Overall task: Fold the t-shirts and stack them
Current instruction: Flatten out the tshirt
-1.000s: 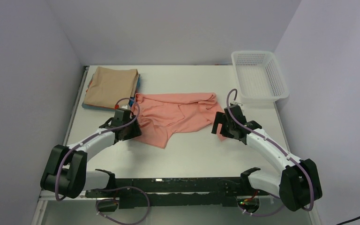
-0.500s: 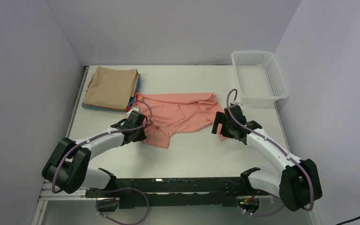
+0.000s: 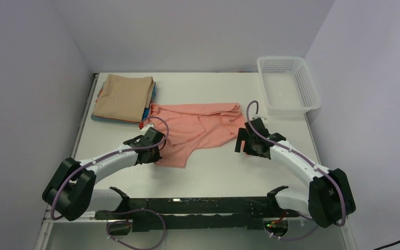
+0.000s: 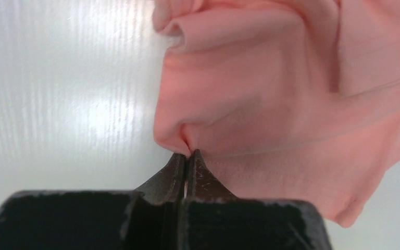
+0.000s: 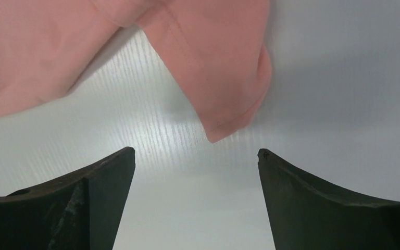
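salmon-pink t-shirt (image 3: pixel 198 127) lies crumpled on the table (image 3: pixel 213 169). left gripper (image 4: pixel 187 155) pinches its near edge; right gripper (image 5: pixel 196 152) gapes wide at a loose corner (ungrasped). likely step: spreading; next, right should clamp there.

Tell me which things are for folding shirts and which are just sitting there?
For the job:
pink t-shirt, pinched in the left hand
folded tan t-shirt

Just lying about:
white basket
table

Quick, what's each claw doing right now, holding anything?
Left claw: closed, pinching the pink t-shirt at its edge.
Right claw: open, holding nothing.
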### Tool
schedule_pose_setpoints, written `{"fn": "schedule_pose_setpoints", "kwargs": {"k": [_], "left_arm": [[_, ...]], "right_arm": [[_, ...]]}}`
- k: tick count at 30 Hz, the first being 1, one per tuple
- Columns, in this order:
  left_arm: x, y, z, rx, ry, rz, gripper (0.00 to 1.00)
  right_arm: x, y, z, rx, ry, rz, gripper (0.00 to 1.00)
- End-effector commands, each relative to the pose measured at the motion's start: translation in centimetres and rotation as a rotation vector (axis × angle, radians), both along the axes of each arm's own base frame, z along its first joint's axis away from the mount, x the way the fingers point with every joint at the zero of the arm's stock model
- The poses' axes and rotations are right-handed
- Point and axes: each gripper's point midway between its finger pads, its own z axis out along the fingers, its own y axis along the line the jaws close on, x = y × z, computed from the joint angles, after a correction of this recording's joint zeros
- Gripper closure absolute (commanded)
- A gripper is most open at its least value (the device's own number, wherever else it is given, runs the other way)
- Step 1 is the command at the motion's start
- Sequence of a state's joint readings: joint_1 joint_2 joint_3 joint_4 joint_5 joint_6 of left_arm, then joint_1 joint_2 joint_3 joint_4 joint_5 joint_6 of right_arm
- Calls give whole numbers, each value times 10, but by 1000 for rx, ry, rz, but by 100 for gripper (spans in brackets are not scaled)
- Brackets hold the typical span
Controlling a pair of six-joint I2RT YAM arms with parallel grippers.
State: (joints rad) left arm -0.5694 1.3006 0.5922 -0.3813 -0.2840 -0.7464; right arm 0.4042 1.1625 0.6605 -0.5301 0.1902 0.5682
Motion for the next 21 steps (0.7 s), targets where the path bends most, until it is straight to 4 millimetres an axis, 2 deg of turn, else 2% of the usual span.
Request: {"fn": "schedule_pose_setpoints", "kwargs": {"k": [1,5,8,10,16,18,21], "left_arm": [[-18,25,-1,87,31,54,100],[-19,28,1,89,20,65,100],[-19,29,1,89,13,67,100],[-18,30,2,98,11,71,100],[-16,29,7,82,-8,78,100],[-14,26,10,61,-25,70,100],[-12,18,14,18,-49,48,100]], "right_arm": [[12,4,-7,-43,25,4,13],[19,2,-21,-66,60,-48,19],[26,8,-30,-27,72,-37,29],[26,4,-36,-43,88,-61,31],[12,-6,-47,-66,147,-102,45],[4,-10,-48,-77,162,-115,47],[-4,-17,-46,-93,164,-141,66]]}}
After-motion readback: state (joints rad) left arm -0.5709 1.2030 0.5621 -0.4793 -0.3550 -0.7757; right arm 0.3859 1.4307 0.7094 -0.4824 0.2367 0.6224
